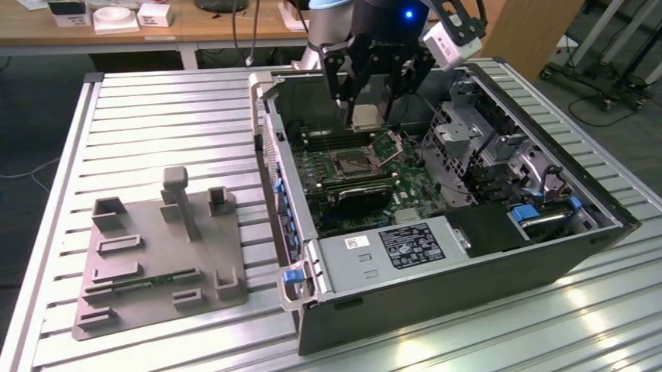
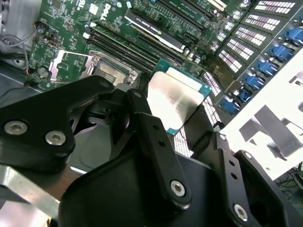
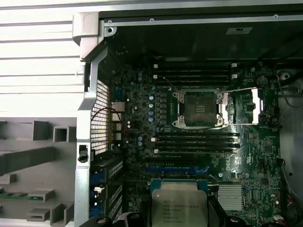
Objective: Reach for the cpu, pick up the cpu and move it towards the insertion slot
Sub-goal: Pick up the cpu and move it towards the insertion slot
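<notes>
One tool (image 1: 367, 108) hangs inside the open computer case (image 1: 579, 194), fingers clamped on the cpu (image 2: 177, 101), above the insertion slot (image 3: 199, 109).

Exterior view high, angled over open computer case (image 1: 435, 232), wrist views close (both facing its motherboard (image 3: 189, 142))

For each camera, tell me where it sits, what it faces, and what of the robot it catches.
Exterior view: off the arm, above the table, looking down at the open computer case; the hand holds the cpu over the insertion slot.
Second wrist view: behind the hand's black linkages, facing the cpu and slot.
First wrist view: looks down onto the slot; cpu at the frame's edge.
All three share cpu and slot.
</notes>
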Robot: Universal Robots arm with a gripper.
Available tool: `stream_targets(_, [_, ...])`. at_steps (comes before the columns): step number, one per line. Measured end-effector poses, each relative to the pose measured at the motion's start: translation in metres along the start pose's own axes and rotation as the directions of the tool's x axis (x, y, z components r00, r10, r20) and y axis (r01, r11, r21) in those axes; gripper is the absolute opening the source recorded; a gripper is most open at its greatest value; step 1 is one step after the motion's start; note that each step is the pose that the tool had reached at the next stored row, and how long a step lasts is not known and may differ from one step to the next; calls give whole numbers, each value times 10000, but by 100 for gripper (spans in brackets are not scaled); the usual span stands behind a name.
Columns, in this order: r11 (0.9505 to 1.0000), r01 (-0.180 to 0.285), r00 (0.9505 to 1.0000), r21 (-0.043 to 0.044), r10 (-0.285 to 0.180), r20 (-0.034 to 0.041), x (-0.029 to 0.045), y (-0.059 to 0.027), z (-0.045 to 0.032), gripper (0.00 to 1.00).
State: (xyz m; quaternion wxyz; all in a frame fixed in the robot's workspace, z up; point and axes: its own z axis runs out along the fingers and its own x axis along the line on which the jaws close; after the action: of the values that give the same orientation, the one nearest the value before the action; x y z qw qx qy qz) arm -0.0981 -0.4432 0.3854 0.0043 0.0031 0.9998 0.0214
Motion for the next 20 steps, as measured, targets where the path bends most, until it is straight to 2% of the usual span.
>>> stream_targets(11, [10000, -2, 10000, 0, 2, 0, -173, 8, 2, 54])
stream_targets(20, [10000, -2, 10000, 1, 2, 0, -279, 20, 6, 54])
